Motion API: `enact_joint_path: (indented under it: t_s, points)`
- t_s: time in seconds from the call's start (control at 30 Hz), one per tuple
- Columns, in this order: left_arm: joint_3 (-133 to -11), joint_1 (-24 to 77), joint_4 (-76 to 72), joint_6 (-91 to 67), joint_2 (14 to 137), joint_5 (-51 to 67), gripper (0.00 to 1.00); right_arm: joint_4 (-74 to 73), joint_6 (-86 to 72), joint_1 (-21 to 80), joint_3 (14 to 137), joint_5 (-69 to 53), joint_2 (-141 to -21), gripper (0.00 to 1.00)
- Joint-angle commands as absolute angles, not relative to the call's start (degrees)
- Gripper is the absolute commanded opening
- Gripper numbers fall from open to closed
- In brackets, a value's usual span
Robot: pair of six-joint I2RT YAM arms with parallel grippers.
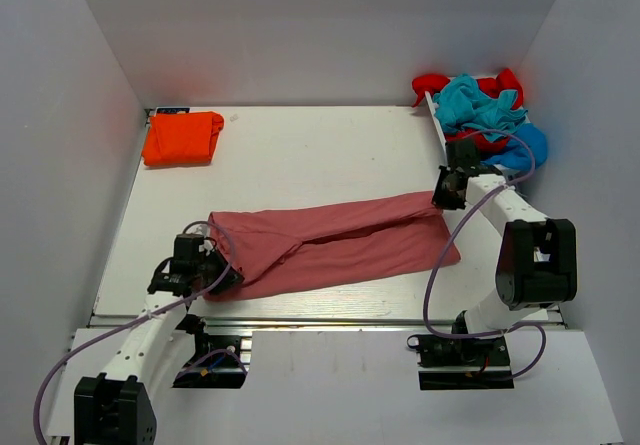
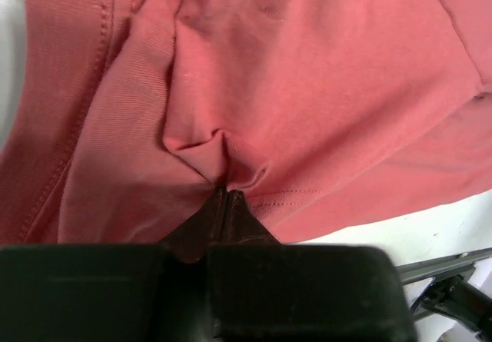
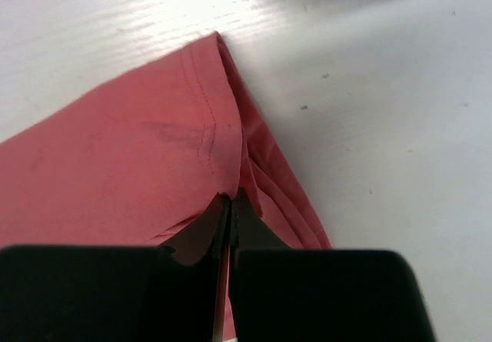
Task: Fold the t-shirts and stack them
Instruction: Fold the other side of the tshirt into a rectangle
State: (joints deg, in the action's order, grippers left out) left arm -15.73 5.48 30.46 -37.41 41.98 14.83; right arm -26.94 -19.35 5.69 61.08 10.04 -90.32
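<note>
A dusty pink-red t-shirt [image 1: 335, 243] lies stretched across the middle of the table as a long folded band. My left gripper [image 1: 205, 265] is shut on its left end, and the cloth [image 2: 307, 88] puckers into the closed fingertips [image 2: 224, 196]. At the shirt's upper right corner my right gripper [image 1: 447, 193] is shut on the hem, a fold of pink cloth [image 3: 138, 150] pinched between its fingers [image 3: 231, 201]. A folded bright orange t-shirt [image 1: 182, 137] rests at the back left. Red, teal and blue t-shirts [image 1: 480, 110] lie heaped at the back right.
White walls close in the table [image 1: 300, 155] on the left, back and right. A thin upright divider [image 1: 436, 120] stands beside the heap. Purple cables [image 1: 440, 265] loop from both arms, near the front rail [image 1: 320, 320].
</note>
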Motion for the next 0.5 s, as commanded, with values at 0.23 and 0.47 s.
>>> enact_joint_path:
  t_s: [0.23, 0.47]
  points:
    - [-18.88, 5.62, 33.22, -38.14, 43.07, 14.50, 0.85, -27.59, -22.32, 5.19, 59.41, 18.63, -91.76, 0.55]
    - [-31.36, 5.62, 38.58, -36.66, 41.48, 5.99, 1.00, -29.71, -20.13, 5.71, 64.16, 16.01, -84.91, 0.90]
